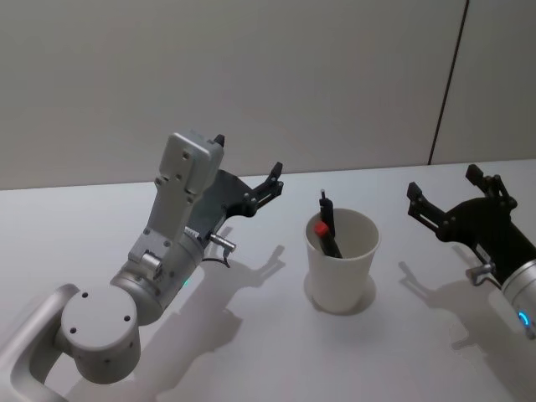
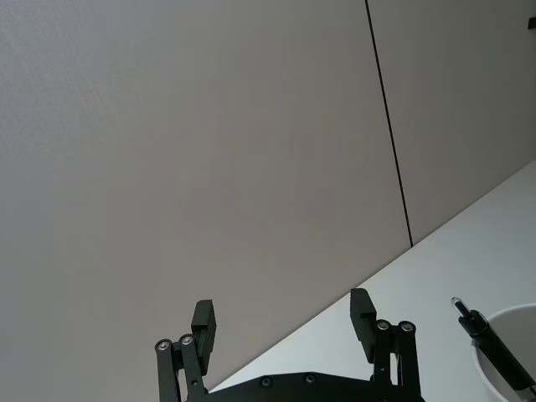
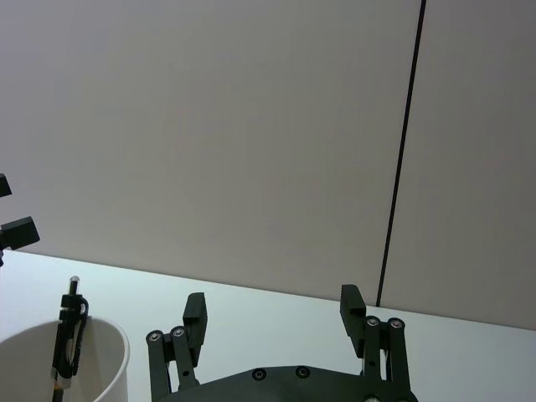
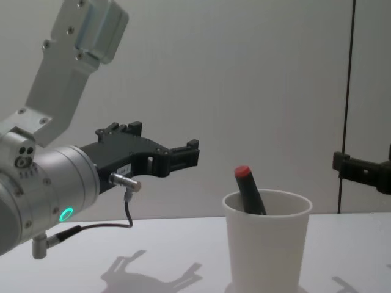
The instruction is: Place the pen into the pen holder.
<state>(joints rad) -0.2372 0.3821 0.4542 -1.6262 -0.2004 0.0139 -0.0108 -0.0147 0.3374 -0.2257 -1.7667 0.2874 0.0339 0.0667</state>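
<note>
The pen holder (image 1: 342, 266), a white paper cup, stands upright on the table between my two arms. Two pens lean inside it: a dark pen with a red end (image 1: 322, 229) and a black pen with a clip (image 1: 326, 210) that sticks above the rim. My left gripper (image 1: 248, 159) hovers open and empty to the cup's left, above the table. To the cup's right my right gripper (image 1: 444, 182) is also open and empty. The chest view shows the cup (image 4: 266, 244), the red-ended pen (image 4: 247, 188) and the left gripper (image 4: 183, 156) side on.
The white table (image 1: 251, 335) runs back to a plain grey wall with a dark vertical seam (image 1: 448, 84) at the right. The cup rim (image 3: 92, 335) and the clipped pen (image 3: 69, 335) appear in the right wrist view.
</note>
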